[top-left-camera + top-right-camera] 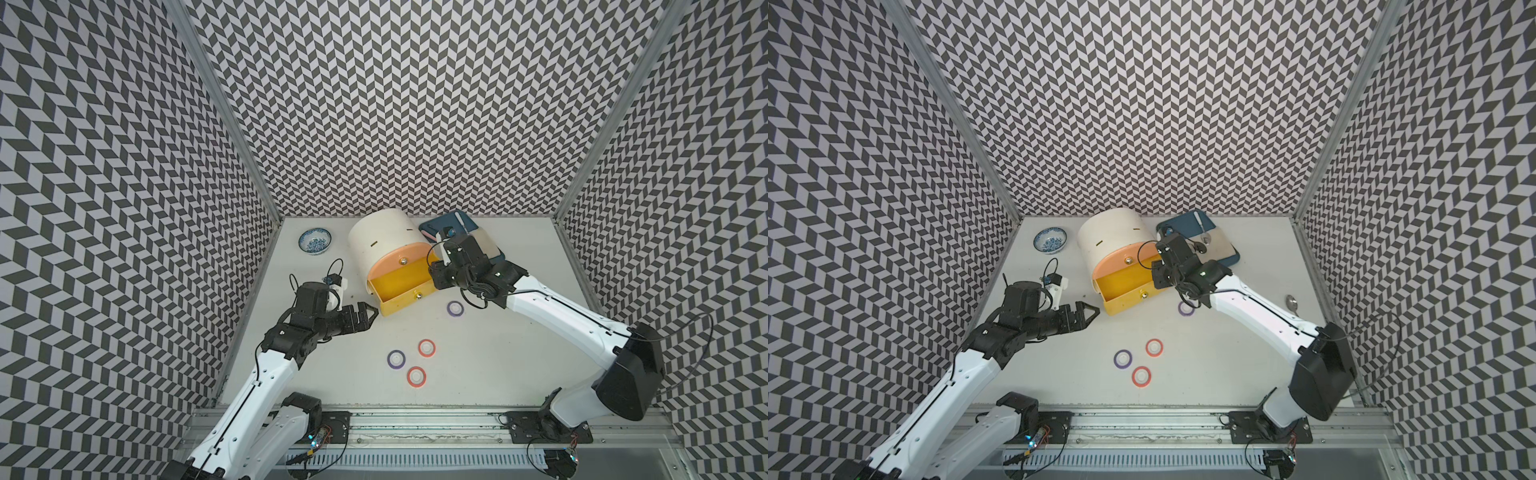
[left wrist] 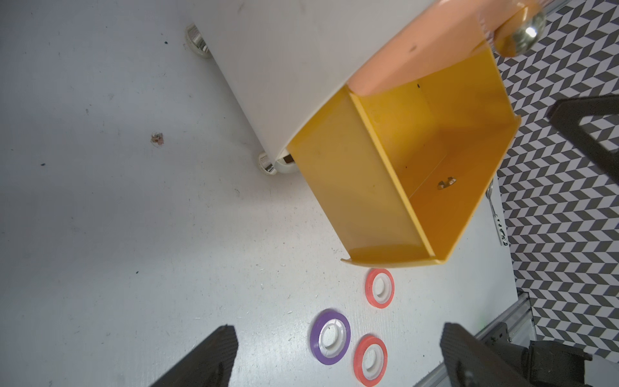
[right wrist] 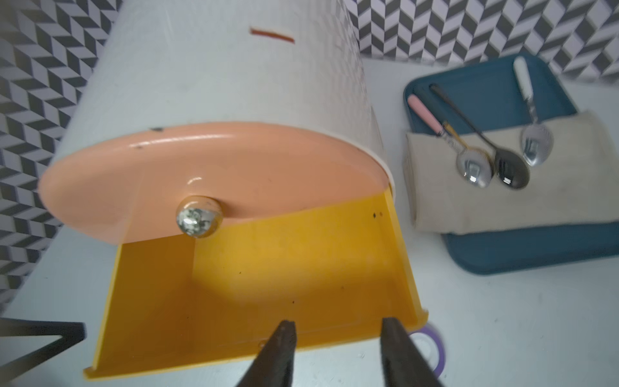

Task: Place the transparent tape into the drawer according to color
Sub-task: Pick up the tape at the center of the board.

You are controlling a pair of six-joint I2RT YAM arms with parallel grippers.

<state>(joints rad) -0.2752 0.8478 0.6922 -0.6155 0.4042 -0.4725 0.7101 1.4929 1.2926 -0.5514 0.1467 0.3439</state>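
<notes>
- left gripper (image 1: 368,316): jaws wide apart and empty, centre-left in both top views, just beside the left corner of the yellow drawer (image 1: 409,301)
- right gripper (image 3: 338,323): jaws parted with nothing between them, over the drawer's front edge
- yellow drawer is pulled out of the white cabinet (image 1: 382,237) at frame centre; peach drawer (image 1: 415,255) above it is shut
- upper purple tape (image 1: 455,308) is flat on the table, just right of the drawer front
- below centre, close together but apart: upper red tape (image 1: 427,347), lower purple tape (image 1: 396,358), lower red tape (image 1: 416,376)
- bowl (image 1: 303,239) is upper left of the cabinet, blue tray (image 1: 436,226) upper right
</notes>
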